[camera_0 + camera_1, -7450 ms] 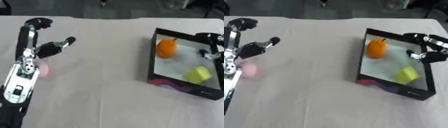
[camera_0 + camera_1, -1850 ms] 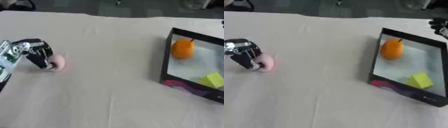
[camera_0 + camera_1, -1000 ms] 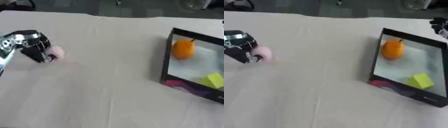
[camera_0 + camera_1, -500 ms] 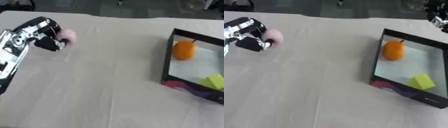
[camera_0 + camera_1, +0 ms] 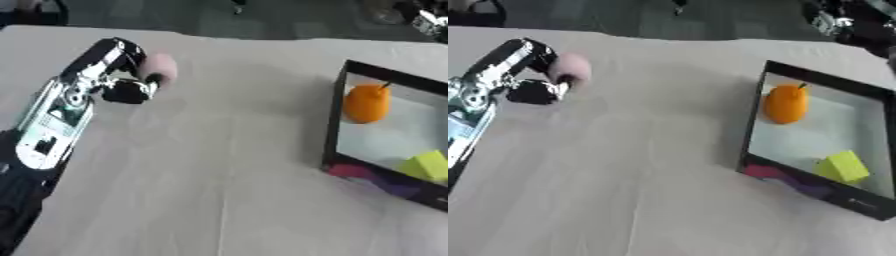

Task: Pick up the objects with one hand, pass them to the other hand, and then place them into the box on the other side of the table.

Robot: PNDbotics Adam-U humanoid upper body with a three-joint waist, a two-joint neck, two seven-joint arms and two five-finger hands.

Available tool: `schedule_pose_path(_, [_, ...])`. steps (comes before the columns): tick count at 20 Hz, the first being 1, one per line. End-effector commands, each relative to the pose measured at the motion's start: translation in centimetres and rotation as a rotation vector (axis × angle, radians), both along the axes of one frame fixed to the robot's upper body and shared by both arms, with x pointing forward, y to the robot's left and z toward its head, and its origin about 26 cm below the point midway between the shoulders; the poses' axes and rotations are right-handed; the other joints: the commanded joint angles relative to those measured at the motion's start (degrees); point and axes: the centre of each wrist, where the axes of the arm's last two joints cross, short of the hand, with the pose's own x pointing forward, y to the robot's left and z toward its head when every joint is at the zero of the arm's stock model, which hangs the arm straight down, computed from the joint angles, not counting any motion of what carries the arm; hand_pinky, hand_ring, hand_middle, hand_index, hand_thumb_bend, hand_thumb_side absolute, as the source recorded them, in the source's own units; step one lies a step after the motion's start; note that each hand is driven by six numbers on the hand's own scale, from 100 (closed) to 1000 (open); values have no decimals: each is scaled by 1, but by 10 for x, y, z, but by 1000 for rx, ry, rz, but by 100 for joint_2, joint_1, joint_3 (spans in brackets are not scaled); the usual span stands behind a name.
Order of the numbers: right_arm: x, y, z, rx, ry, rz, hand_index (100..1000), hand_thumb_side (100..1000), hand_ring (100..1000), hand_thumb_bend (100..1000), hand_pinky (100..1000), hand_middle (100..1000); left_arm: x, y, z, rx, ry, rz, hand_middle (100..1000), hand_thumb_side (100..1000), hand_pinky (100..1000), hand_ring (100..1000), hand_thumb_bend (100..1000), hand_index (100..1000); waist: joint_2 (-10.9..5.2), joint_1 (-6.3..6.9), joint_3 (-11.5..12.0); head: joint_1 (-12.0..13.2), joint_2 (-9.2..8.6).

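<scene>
My left hand (image 5: 122,75) is raised above the table's left part, fingers curled round a small pink object (image 5: 160,67) that sticks out on its right side. The black box (image 5: 333,125) stands on the right of the table. Inside it are an orange fruit (image 5: 366,102) at the far end and a yellow-green block (image 5: 427,165) nearer the front. My right hand (image 5: 833,17) shows dark and blurred at the top right, beyond the box; its fingers are not clear.
A light cloth (image 5: 219,175) covers the table. A purple patch (image 5: 359,172) marks the box's near corner. Dark floor and blurred shapes lie beyond the far table edge.
My left hand has lifted the pink object off the cloth and carried it up and to the right. My right hand has risen and moved back to the top right.
</scene>
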Motion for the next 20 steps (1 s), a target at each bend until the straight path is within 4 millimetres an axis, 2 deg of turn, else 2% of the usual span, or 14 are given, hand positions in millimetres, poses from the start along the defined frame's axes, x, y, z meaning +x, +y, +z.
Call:
schedule_pose_path(1, [5, 15, 13, -64, -36, 33, 1000, 480, 1000, 100, 1000, 983, 0, -6, 3, -21, -69, 5, 515, 100, 770, 592, 100, 526, -275, -74, -8, -40, -55])
schedule_pose_path(11, [34, 87, 12, -193, -52, 179, 998, 464, 1000, 100, 1000, 985, -6, -27, -15, -98, -202, -41, 506, 100, 770, 585, 100, 518, -300, -107, -6, -113, -29])
schedule_pose_path(20, [51, 123, 0, -298, -24, 267, 1000, 536, 1000, 100, 1000, 995, -8, -37, -26, -169, -262, -62, 500, 100, 773, 580, 100, 514, -303, -150, 35, -168, -47])
